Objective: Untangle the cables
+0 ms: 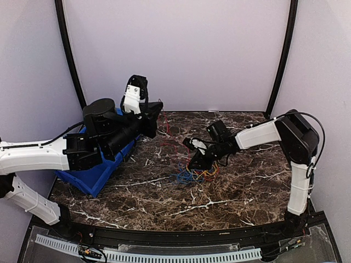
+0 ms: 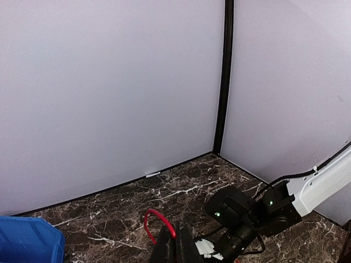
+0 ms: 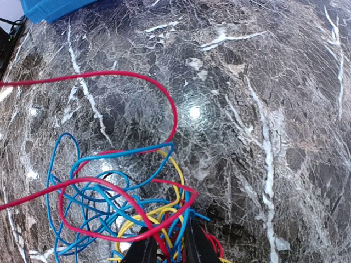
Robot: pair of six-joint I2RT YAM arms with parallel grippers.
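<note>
left gripper (image 2: 175, 244): pressed nearly together, pinching red cable (image 2: 156, 211), raised just beside blue bin (image 1: 93, 178) | right gripper (image 3: 166, 247): narrowly spread, pinching tangled cables (image 3: 137, 211) on counter (image 3: 263, 109)

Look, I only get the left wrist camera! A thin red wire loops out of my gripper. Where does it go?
Observer: From the left gripper the thin red wire runs down to a tangle of thin blue, yellow-orange and red wires on the dark marble table.
Operator: Is the other claw helping?
Observer: The right gripper is down in that tangle, fingers either side of red and yellow strands.
Operator: What's the blue corner I see?
Observer: An open blue plastic bin at the table's left side.
</note>
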